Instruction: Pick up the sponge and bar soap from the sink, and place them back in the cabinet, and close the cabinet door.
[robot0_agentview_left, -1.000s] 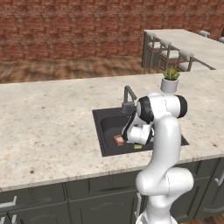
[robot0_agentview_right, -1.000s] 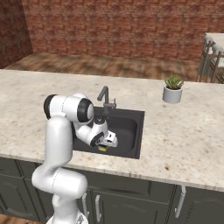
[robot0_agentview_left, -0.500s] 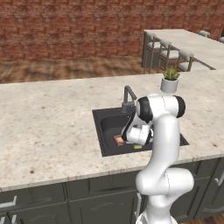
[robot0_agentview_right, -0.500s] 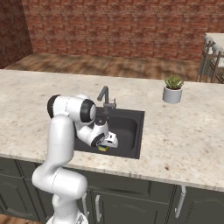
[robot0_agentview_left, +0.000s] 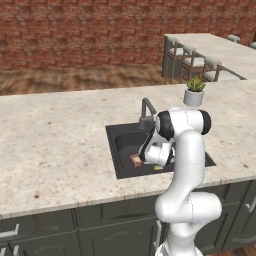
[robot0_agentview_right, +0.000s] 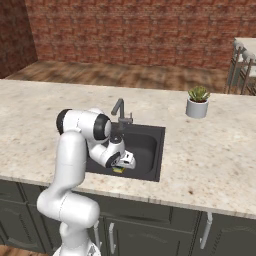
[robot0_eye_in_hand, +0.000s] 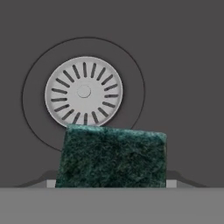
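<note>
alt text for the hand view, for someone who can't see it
A dark green scrubby face of the rectangular sponge fills the lower middle, close to the camera, over the dark charcoal sink floor. Just above it sits a round white slotted drain cover inside a faint circular recess.

Potted plant (robot0_agentview_left: 194, 92) on counter (robot0_agentview_left: 55, 135) (stools (robot0_agentview_left: 199, 59) behind)

The sponge (robot0_eye_in_hand: 111, 157) is showing a rough, fibrous dark green scouring face. The sink (robot0_eye_in_hand: 183, 65) is looking matt charcoal and smooth, its drain strainer (robot0_eye_in_hand: 83, 91) pale and slotted. The counter (robot0_agentview_left: 55, 135) is looking like speckled polished stone.
</note>
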